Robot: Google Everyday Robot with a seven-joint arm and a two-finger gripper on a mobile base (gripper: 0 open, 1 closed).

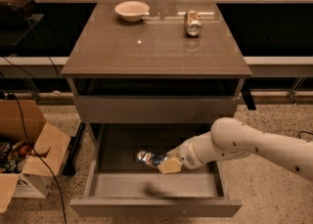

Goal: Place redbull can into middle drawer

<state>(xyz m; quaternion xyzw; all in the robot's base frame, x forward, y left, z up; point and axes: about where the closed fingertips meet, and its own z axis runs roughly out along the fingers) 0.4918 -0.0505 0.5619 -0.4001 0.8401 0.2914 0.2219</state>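
The middle drawer (pixel 155 207) is pulled out at the bottom of the cabinet, its deep grey box open. My gripper (pixel 166 163) reaches in from the right over the middle of the drawer box. It is shut on the redbull can (pixel 148 158), a slim silver-and-blue can held nearly on its side, pointing left, a little above the drawer floor. Its shadow falls on the floor below.
A stubby silver can (pixel 192 23) and a cream bowl (pixel 131 10) stand on the cabinet top (pixel 146 52). A closed grey drawer front (pixel 155 109) sits above the open drawer. An open cardboard box (pixel 27 157) and black cables lie on the floor at left.
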